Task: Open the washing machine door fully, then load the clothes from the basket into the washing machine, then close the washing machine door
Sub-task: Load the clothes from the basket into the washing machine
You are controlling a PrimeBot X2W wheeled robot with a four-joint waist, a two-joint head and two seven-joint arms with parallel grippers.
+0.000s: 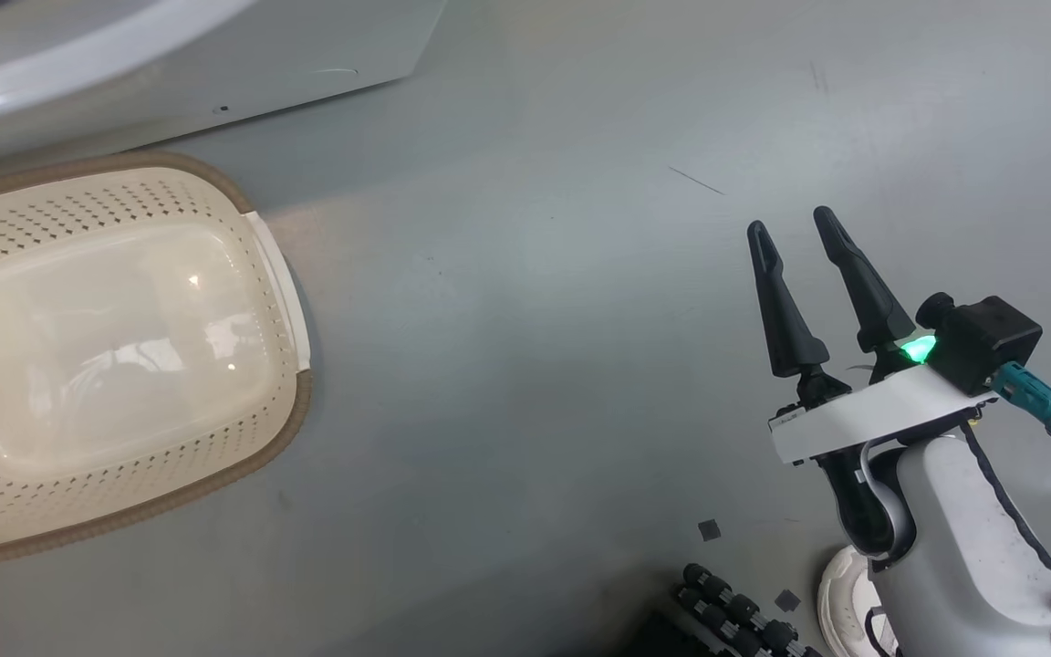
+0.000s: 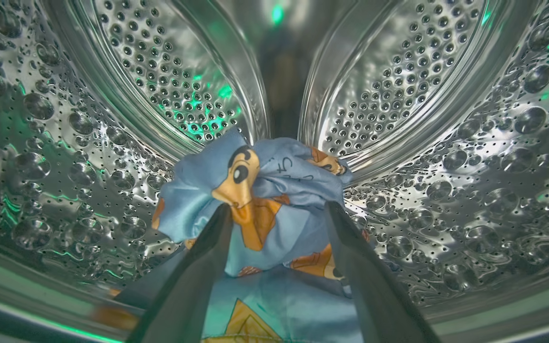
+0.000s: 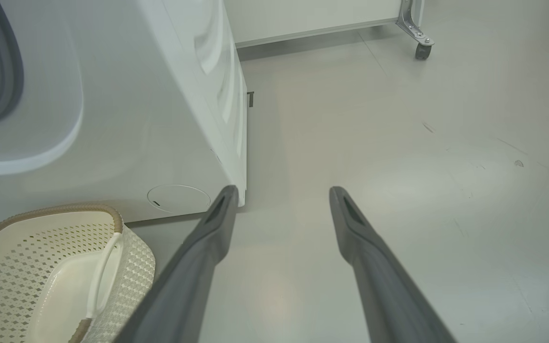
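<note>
Reaching into the washing machine's steel drum (image 2: 446, 166), my left gripper (image 2: 279, 208) has its two dark fingers spread wide, pinching nothing. The clothes (image 2: 289, 176) lie bunched between and just beyond my fingertips: light-blue fabric printed with orange-brown cartoon figures, one face turned towards me. More of the same blue cloth spreads under my fingers at the bottom of the left wrist view. The pile sits on the drum's lower wall, in front of the raised rib that runs up the middle. Green light glints off the perforated metal around it.

My right gripper (image 1: 790, 222) hangs over bare grey floor (image 1: 535, 365) at the lower right of the head view, fingers apart and holding nothing, a green lamp (image 1: 918, 349) lit at their base. From its wrist I see the washing machine (image 3: 160, 119) to the left of that view, a white box with part of the grey gasket (image 3: 3, 85) showing at the edge and a round cap (image 3: 178, 197) low on its front.

The basket (image 1: 78, 210) stands on the floor just in front of the machine, well apart from my right gripper. Its perforated cream walls and brown rim are plain to see, and its smooth bottom catches the light. A caster wheel (image 3: 422, 50) sits far off behind the machine.
</note>
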